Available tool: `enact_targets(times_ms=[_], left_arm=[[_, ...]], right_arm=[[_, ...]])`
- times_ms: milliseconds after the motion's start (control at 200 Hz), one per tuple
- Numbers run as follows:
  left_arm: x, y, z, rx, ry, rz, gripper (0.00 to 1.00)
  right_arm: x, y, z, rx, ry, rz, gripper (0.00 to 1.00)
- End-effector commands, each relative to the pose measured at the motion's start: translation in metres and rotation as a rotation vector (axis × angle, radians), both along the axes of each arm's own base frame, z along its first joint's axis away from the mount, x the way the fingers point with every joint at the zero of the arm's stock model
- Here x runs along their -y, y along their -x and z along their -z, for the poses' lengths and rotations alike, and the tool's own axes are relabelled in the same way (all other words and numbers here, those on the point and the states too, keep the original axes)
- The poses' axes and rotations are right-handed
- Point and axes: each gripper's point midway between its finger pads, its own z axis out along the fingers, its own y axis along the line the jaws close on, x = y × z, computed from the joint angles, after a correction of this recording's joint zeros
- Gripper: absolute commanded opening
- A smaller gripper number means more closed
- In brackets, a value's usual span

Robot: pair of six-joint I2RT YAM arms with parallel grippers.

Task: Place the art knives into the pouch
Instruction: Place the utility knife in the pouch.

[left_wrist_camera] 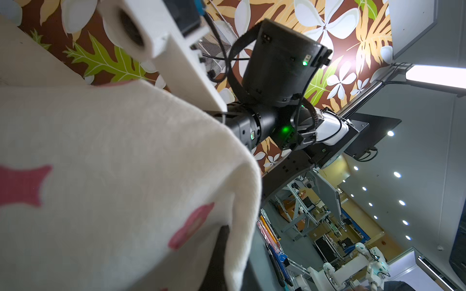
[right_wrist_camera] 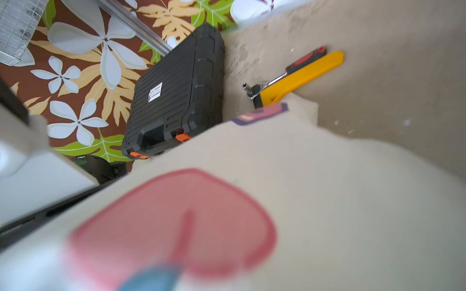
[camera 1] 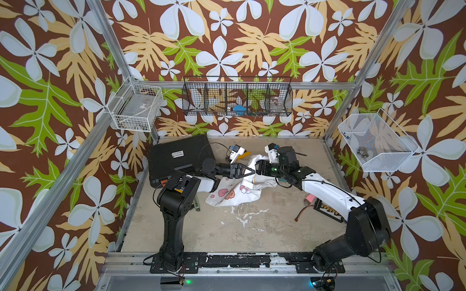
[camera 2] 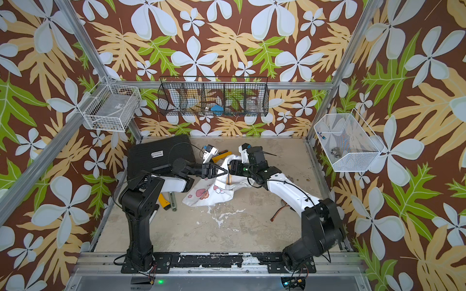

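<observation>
Top views, both: white cloth pouch [camera 1: 234, 192], pink cartoon prints, crumpled on counter [camera 1: 252, 226] near black plastic case [camera 1: 176, 156]. Left fingers [camera 1: 245, 168] pinch its raised rim. Right fingers [camera 1: 260, 166] at its mouth; state I cannot tell.

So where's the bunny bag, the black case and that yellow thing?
pouch [camera 1: 235, 192], in a top view, on its printed cloth front.
black case [camera 1: 166, 161], in a top view, on its ribbed lid.
yellow tool [right_wrist_camera: 310, 71], right wrist view, on the middle of its flat bar.

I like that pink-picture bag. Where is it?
In both top views the pouch sits crumpled between the left arm and right arm, just right of the black tool case.
</observation>
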Motion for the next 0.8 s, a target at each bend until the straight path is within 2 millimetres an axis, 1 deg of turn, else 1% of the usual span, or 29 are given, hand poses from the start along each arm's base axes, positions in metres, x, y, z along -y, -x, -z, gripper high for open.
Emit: enact_targets(times_ms=[0, 65, 75, 105, 160, 195, 295, 350, 435, 550, 606, 676, 751, 796], left_arm=[[-0.010, 0.007, -0.030, 0.229, 0.071, -0.049, 0.00], [-0.009, -0.004, -0.032, 0.265, 0.020, -0.110, 0.00], [-0.009, -0.005, -0.035, 0.294, 0.018, -0.120, 0.00], [-0.007, -0.017, -0.030, 0.276, -0.045, -0.162, 0.00], [-0.005, -0.037, -0.018, 0.320, -0.199, -0.263, 0.00], [-0.005, -0.044, -0.014, 0.342, -0.272, -0.294, 0.00], [-0.019, -0.053, -0.030, 0.321, -0.262, -0.355, 0.00], [-0.025, -0.059, -0.032, 0.325, -0.280, -0.394, 0.00], [-0.033, -0.067, -0.032, 0.320, -0.309, -0.443, 0.00], [-0.045, -0.072, -0.040, 0.298, -0.269, -0.477, 0.00], [-0.052, -0.074, -0.044, 0.295, -0.259, -0.494, 0.00], [-0.061, -0.076, -0.050, 0.287, -0.242, -0.519, 0.00], [-0.070, -0.079, -0.057, 0.289, -0.230, -0.545, 0.00], [-0.075, -0.080, -0.060, 0.293, -0.229, -0.558, 0.00]], right_arm=[[0.035, 0.004, -0.003, 0.074, 0.179, 0.051, 0.71], [0.052, 0.005, -0.011, 0.103, 0.236, 0.090, 0.72], [0.055, 0.005, -0.013, 0.108, 0.243, 0.097, 0.72], [0.062, 0.005, -0.016, 0.122, 0.263, 0.117, 0.72], [0.074, 0.002, -0.021, 0.135, 0.286, 0.151, 0.73], [0.083, 0.000, -0.022, 0.135, 0.300, 0.168, 0.72], [0.109, -0.006, -0.025, 0.129, 0.338, 0.215, 0.72], [0.122, -0.009, -0.028, 0.130, 0.344, 0.242, 0.72], [0.130, -0.011, -0.034, 0.142, 0.325, 0.244, 0.72], [0.116, -0.010, -0.053, 0.177, 0.237, 0.175, 0.73], [0.119, -0.011, -0.058, 0.181, 0.251, 0.187, 0.72], [0.131, -0.016, -0.051, 0.156, 0.325, 0.220, 0.72], [0.144, -0.019, -0.032, 0.106, 0.416, 0.257, 0.72], [0.147, -0.021, -0.018, 0.074, 0.449, 0.258, 0.72]])
